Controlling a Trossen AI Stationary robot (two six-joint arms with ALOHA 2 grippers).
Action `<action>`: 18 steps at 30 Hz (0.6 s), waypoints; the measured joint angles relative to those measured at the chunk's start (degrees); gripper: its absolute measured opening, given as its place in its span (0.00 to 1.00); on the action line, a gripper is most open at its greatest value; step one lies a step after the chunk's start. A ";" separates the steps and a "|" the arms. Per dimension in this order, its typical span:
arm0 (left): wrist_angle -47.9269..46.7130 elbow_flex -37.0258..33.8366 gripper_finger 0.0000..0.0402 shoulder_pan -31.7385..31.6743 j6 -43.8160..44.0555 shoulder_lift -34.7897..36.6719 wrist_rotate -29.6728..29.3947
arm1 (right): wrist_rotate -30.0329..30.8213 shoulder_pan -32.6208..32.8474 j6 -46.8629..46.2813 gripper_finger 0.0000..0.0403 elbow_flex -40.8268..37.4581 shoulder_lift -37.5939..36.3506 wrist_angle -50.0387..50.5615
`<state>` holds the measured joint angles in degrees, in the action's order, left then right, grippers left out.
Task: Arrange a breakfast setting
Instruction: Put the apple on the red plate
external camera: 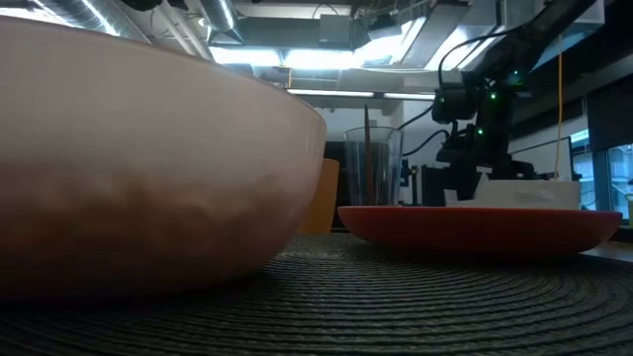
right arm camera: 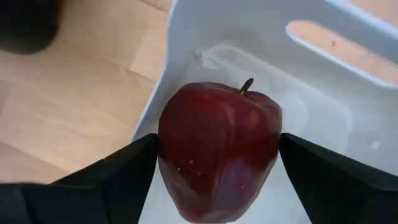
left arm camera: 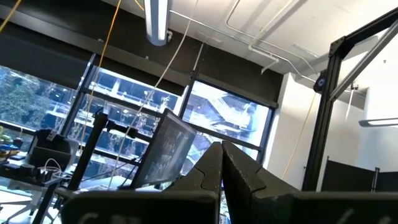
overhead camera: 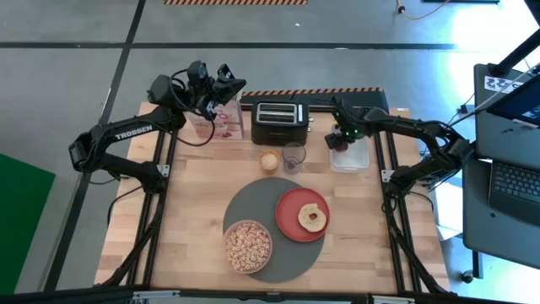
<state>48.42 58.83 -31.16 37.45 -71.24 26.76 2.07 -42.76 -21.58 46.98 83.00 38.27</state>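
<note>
- My right end effector [right arm camera: 217, 168] is down in a white tray [overhead camera: 349, 159] at the far right of the surface [overhead camera: 194, 211], its fingers [right arm camera: 118, 171] spread wide on either side of the small dark-red fruit [right arm camera: 217, 155].
- The fruit sits in the tray with its stem up; I cannot tell whether my fingers touch its sides.
- My left end effector [left arm camera: 222, 163] is raised above the far left corner of the surface, pointing into the room, fingers pressed together and empty.
- The large round dark-grey mat [overhead camera: 253, 203] lies at the middle near side of the surface.
- The round red plate [overhead camera: 291, 211] rests on the mat's right part, with the bagel half [overhead camera: 312, 218] on it.
- The pale round bowl [overhead camera: 247, 247] of tan cereal [overhead camera: 247, 243] sits on the mat's near left edge.
- Beyond the mat stand a clear glass [overhead camera: 294, 156] and a small cup [overhead camera: 268, 160]; behind them, a toaster [overhead camera: 278, 122] and a pink box [overhead camera: 226, 118].
</note>
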 joint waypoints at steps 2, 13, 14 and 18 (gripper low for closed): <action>0.00 0.00 0.00 0.00 0.02 0.00 0.00 | -0.05 0.00 -0.68 0.83 -0.84 0.25 -1.14; 0.00 0.00 0.00 0.00 0.09 0.00 0.00 | -0.16 0.02 -1.01 0.67 -2.69 -0.23 -4.27; 0.00 0.00 0.00 0.00 0.09 0.00 0.00 | -0.20 0.02 -1.01 0.66 -2.73 -0.62 -4.24; 0.00 0.00 0.00 0.00 0.09 0.00 -0.02 | -0.48 0.02 -1.12 0.64 -2.96 -2.46 -3.16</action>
<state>48.42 58.83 -31.16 37.54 -71.24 26.75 1.59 -42.74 -22.70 44.02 80.54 35.11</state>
